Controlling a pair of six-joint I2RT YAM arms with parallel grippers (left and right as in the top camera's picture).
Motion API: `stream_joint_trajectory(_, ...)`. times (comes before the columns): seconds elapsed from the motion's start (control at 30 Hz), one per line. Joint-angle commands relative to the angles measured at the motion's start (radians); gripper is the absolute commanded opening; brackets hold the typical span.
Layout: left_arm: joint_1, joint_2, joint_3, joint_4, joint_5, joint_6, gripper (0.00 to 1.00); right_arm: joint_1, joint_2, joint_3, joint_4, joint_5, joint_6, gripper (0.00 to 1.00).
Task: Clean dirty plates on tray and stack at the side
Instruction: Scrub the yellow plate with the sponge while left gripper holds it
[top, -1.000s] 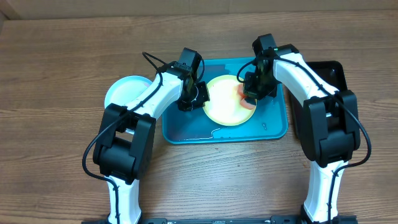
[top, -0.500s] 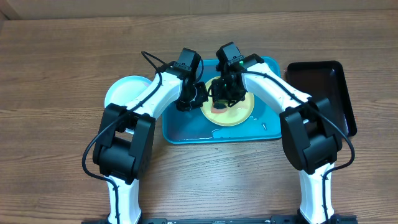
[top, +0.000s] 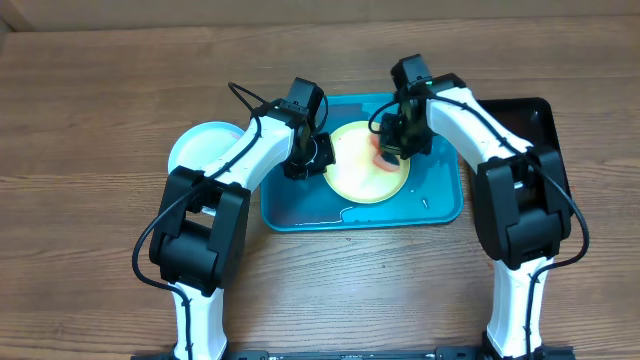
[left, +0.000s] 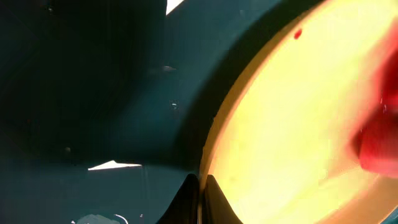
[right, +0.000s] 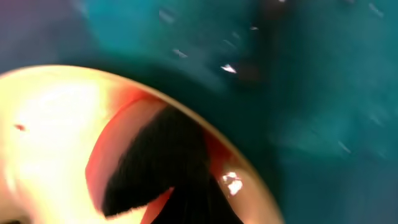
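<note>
One pale yellow plate lies in the teal tray. My left gripper is shut on the plate's left rim, which shows between its fingertips in the left wrist view against the plate. My right gripper is shut on a red sponge pressed onto the plate's right part. In the right wrist view the sponge lies on the plate under the dark fingers. A light blue plate lies on the table left of the tray. No second yellow plate shows.
A smaller black tray stands right of the teal tray. A patch of water or foam lies on the teal tray's front part. Both arms cross over the tray from the near side.
My right gripper swept the sponge left across the plate's middle, then back to its right part. The left gripper kept its hold on the rim; the plate shifted slightly.
</note>
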Motion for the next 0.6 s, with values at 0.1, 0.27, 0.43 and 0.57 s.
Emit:
stream_joint_trajectory(0.1, 0.005, -0.001, 0.006, -0.006, -0.001, 0.031, 0.04, 0.003, 0.016, 0.010, -0.095, 0.020, -0.014, 0.04)
stream_joint_trajectory(0.27, 0.005, -0.001, 0.006, -0.002, 0.000, 0.031, 0.04, 0.070, 0.017, 0.009, -0.107, -0.127, -0.110, 0.04)
stream_joint_trajectory(0.43, 0.005, -0.001, 0.006, 0.001, 0.000, 0.031, 0.04, 0.154, 0.021, 0.009, -0.061, -0.122, -0.098, 0.04)
stream_joint_trajectory(0.57, 0.005, -0.001, 0.006, 0.000, 0.000, 0.035, 0.04, 0.170, 0.021, 0.008, 0.018, -0.123, -0.026, 0.04)
